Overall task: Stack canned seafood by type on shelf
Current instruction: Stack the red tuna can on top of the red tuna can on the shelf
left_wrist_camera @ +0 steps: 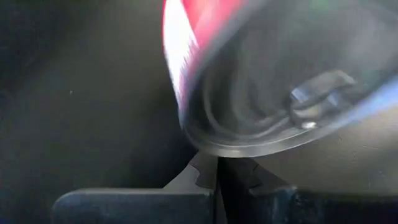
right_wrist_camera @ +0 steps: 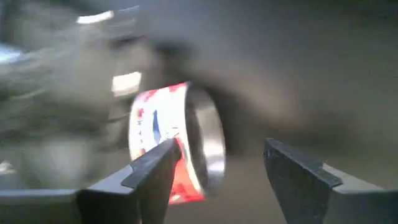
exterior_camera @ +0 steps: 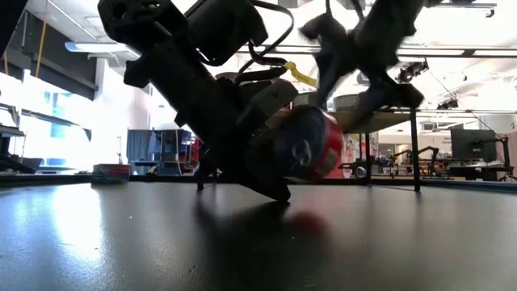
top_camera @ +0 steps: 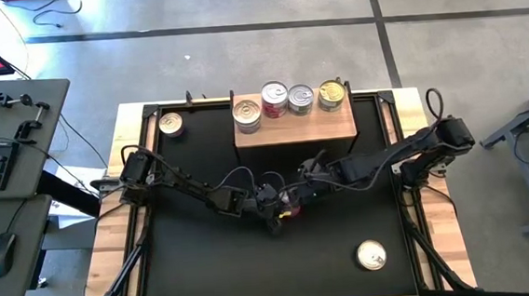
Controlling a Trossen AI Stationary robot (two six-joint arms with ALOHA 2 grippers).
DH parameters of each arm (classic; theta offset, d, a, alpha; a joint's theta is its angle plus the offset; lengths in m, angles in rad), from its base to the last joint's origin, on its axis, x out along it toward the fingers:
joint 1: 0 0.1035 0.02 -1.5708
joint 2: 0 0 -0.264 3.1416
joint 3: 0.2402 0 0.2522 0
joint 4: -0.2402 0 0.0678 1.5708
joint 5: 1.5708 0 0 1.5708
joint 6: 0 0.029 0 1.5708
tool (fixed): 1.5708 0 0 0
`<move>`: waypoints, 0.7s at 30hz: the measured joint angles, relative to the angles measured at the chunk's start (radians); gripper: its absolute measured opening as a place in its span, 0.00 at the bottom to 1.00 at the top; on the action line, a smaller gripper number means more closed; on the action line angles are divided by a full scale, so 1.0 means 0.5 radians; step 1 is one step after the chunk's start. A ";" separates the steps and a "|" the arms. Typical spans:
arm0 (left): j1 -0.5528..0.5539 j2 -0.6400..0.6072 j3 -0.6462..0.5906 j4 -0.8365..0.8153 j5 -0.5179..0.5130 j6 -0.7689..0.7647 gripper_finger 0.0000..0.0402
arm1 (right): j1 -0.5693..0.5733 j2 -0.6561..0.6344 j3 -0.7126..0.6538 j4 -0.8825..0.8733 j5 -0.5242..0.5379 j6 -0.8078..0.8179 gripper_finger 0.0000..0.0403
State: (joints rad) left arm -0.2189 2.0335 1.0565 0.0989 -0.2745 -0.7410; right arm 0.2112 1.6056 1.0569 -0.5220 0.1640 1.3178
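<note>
Just in front of the shelf (top_camera: 293, 129), a red-labelled can (exterior_camera: 311, 145) stands tipped on its edge, seemingly propped by the left gripper (top_camera: 277, 214), fingers pressed together beneath it. The right gripper (right_wrist_camera: 217, 163), fingers spread, straddles the can's rim, probably to seize it for stacking beside the four cans (top_camera: 289, 100) on the shelf.

Red-labelled tin (exterior_camera: 311, 153) tilted on edge (silver lid showing), mid-table.
</note>
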 joint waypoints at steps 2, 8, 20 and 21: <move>0.003 0.001 -0.001 0.023 0.005 0.045 0.00 | 0.035 0.002 0.035 0.088 -0.033 0.017 0.59; 0.019 0.011 -0.002 0.142 0.001 0.138 0.00 | 0.112 0.030 0.060 0.167 0.013 0.025 0.59; 0.030 -0.003 0.003 0.118 0.048 0.141 0.00 | 0.114 0.042 0.051 0.032 0.138 -0.127 0.59; 0.032 -0.015 0.004 0.093 0.072 0.140 0.00 | 0.114 0.028 0.051 0.029 0.138 -0.201 0.59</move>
State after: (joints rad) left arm -0.2031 2.0262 1.0584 0.1453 -0.2386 -0.6708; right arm 0.2684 1.6195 1.0824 -0.5075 0.2329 1.2172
